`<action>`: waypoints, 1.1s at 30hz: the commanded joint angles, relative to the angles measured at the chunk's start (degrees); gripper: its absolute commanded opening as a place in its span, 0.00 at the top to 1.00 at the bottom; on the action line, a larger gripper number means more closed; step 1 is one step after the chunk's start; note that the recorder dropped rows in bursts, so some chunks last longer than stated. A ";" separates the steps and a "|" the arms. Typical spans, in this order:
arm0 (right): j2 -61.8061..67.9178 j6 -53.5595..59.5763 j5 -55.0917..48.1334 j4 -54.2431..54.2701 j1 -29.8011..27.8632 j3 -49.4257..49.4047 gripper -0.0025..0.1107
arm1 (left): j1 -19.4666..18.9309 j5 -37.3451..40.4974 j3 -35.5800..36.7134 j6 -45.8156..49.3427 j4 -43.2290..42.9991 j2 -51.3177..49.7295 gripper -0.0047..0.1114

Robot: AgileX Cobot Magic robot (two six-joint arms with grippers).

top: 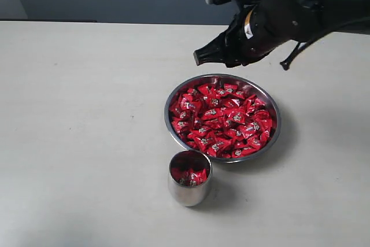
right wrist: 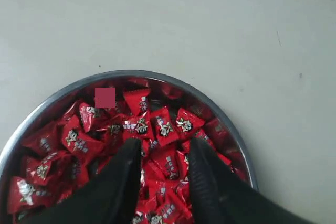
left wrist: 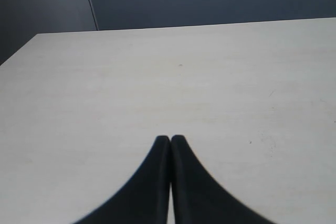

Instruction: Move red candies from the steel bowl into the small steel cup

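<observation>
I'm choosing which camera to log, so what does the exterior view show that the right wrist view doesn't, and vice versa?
Only the exterior view shows the small steel cup, beside the steel bowl, with a few red candies inside it, and the right arm above the bowl's rim opposite the cup. Only the right wrist view shows the right pincer open, fingers apart over the candies, holding nothing. Both show the bowl heaped with candies on the pale table.

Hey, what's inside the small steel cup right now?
Red candies lie in the cup, below its rim. The cup's near wall hides its bottom, so how deep the pile goes and how many there are cannot be told.
</observation>
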State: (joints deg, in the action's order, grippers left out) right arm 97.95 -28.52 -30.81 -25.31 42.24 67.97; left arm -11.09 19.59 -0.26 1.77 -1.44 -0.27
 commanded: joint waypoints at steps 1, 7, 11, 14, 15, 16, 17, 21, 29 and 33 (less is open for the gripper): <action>6.78 0.91 -1.14 -0.10 -0.96 4.50 0.70 | 0.38 -0.45 0.26 -0.08 -0.11 0.27 0.96; 13.87 3.07 -3.19 1.14 -1.76 8.60 0.70 | 0.38 -0.45 0.26 -0.08 -0.11 0.27 0.96; 16.65 7.60 -3.74 7.60 -1.98 10.14 0.70 | 0.38 -0.45 0.26 -0.08 -0.11 0.27 0.96; 17.66 11.08 -3.98 11.89 -1.98 10.14 0.70 | 0.38 -0.45 0.26 -0.08 -0.11 0.27 0.96; 17.90 11.56 -4.68 12.68 -2.11 10.14 0.70 | 0.38 -0.45 0.26 -0.08 -0.11 0.27 0.96; 18.11 12.27 -4.85 13.49 -2.11 10.14 0.70 | 0.38 -0.45 0.26 -0.08 -0.11 0.27 0.96; 18.35 12.95 -5.15 13.98 -2.23 10.14 0.70 | 0.38 -0.45 0.26 -0.08 -0.11 0.27 0.96; 18.56 13.57 -5.35 13.98 -2.23 10.14 0.70 | 0.38 -0.45 0.26 -0.08 -0.11 0.27 0.96; 18.70 13.57 -2.54 13.98 -2.23 10.14 0.59 | 0.38 -0.45 0.26 -0.08 -0.11 0.27 0.96; 19.64 13.57 -1.79 13.98 -2.23 10.14 0.57 | 0.38 -0.45 0.26 -0.08 -0.11 0.27 0.96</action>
State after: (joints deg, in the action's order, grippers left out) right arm 116.76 -15.44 -33.28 -11.47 40.30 77.78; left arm -11.09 19.59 -0.26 1.77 -1.44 -0.27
